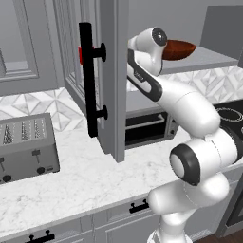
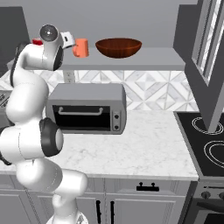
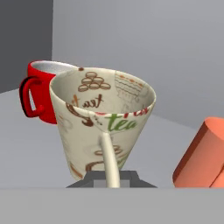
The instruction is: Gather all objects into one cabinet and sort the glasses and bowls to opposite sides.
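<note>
Mug (image 3: pixel 103 124) sits clamped in the closed gripper (image 3: pixel 111 177) over the shelf (image 2: pixel 153 59), between the red cup (image 3: pixel 41 92) and orange cup (image 2: pixel 81 47); lower it gently, upright, well apart from the bowl (image 2: pixel 118 47), then release

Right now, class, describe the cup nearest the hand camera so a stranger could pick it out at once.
Start at the wide grey shelf above the toaster oven. Toward its left end stand three cups; the middle one is the beige mug. Unlike the plain red cup and plain orange cup, it tapers downward and carries printed "tea" lettering.
</note>
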